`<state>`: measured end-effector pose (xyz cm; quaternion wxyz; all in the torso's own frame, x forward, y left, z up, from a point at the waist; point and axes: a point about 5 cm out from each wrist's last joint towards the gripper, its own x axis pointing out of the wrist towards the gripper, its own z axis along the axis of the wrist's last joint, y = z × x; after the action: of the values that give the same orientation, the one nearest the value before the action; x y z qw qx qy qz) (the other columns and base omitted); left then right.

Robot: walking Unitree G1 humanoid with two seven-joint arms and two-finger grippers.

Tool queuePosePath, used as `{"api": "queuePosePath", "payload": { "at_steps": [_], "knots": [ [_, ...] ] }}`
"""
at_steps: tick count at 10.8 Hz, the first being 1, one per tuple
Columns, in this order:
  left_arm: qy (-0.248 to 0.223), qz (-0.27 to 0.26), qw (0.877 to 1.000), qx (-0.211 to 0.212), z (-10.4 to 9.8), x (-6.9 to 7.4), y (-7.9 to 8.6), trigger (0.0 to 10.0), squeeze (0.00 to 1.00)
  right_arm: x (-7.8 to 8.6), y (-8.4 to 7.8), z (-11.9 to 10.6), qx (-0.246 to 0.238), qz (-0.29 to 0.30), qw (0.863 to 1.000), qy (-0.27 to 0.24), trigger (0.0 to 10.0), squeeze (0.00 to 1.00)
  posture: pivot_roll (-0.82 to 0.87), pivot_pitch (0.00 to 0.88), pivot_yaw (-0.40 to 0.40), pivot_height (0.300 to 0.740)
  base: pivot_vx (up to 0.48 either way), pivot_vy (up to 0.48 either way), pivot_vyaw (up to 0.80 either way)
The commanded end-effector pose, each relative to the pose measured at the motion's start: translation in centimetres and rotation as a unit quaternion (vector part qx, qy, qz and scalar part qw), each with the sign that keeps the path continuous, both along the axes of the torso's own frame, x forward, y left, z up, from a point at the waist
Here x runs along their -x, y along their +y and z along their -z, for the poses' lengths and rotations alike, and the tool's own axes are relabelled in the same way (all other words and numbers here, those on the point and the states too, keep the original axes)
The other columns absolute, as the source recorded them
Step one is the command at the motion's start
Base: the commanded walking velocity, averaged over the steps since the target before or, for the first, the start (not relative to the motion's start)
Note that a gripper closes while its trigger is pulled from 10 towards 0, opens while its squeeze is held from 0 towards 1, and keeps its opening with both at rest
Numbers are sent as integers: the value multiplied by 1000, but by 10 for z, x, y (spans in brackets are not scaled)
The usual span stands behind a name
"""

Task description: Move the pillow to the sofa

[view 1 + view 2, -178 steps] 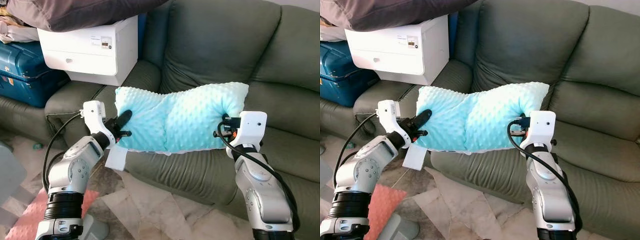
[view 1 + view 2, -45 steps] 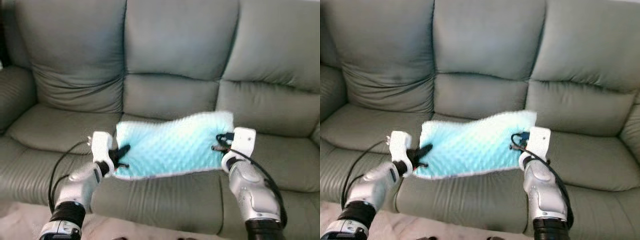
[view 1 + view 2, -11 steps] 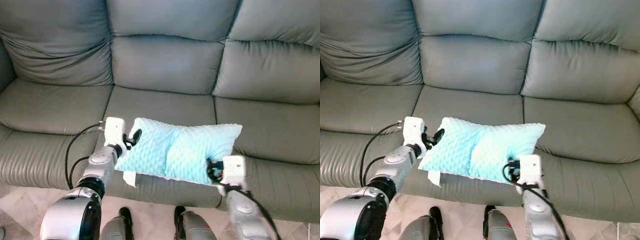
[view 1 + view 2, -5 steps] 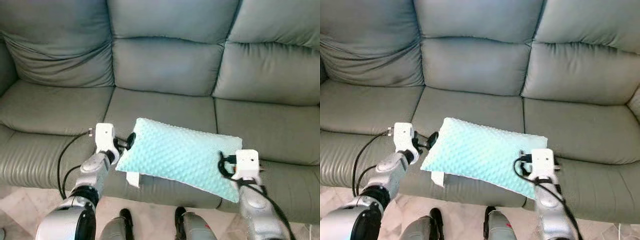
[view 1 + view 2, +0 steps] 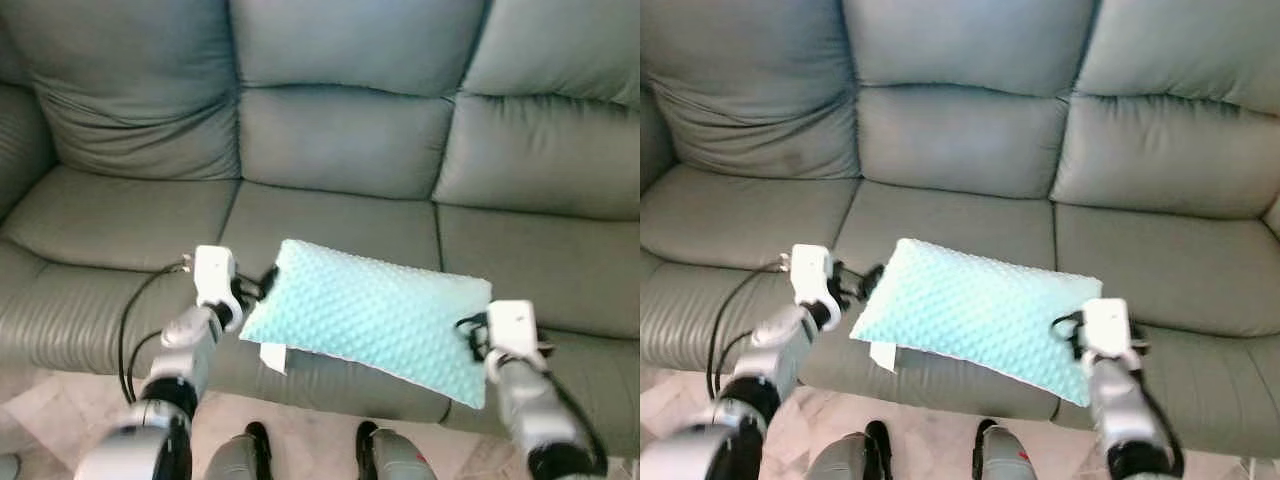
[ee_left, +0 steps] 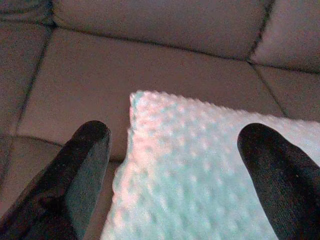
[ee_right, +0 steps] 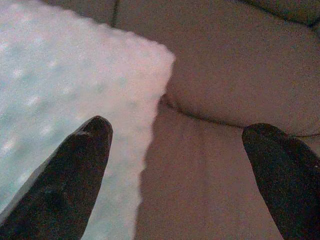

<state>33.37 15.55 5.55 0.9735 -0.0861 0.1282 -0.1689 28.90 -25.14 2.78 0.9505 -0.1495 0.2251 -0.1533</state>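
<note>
Both grippers, left and right, now spread apart, pillow released onto sofa seat.

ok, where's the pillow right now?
In the head views the pillow lies on the sofa's middle seat cushion near its front edge, between the open left gripper and right gripper.

The pillow is soft light-blue cloth, its surface raised in small bumps — a matt, plush finish. The sofa looks like grey-green leather, smooth with a faint sheen and soft creases. Each gripper's fingers are matt black — seemingly plastic.
</note>
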Motion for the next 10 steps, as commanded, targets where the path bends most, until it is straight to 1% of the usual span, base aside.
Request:
{"api": "queuePosePath", "payload": {
  "at_steps": [1,2,3,4,5,6,7,10],
  "knots": [
    [10,20,1000,-1,5,8,2,10000,0,4,-12,3,26,31,999,15,10000,376,-124,193,27,740,0,0,0],
    [9,19,1000,-2,5,11,8,10000,0,5,-17,3,40,46,998,23,10000,306,-120,197,29,740,0,0,0],
    [14,15,1000,-5,5,13,14,10000,0,9,-22,8,43,63,996,43,10000,204,-112,204,32,740,0,0,0],
    [17,14,1000,-6,4,14,17,10000,0,12,-25,12,35,72,995,57,10000,67,-112,211,36,740,0,0,0],
    [22,16,1000,-9,4,19,19,10000,0,16,-26,18,21,82,993,79,10000,0,-107,222,42,740,0,0,0],
    [28,26,999,-12,3,25,19,10000,0,23,-30,26,2,102,989,108,10000,0,-92,238,50,740,0,0,0],
    [27,33,999,-14,1,30,18,10000,0,26,-35,29,-6,117,985,124,10000,0,-81,249,56,740,0,0,0],
    [32,35,999,-17,-7,42,22,10000,0,27,-43,28,3,115,983,142,10000,0,-48,280,61,740,0,0,0]
  ]
}}
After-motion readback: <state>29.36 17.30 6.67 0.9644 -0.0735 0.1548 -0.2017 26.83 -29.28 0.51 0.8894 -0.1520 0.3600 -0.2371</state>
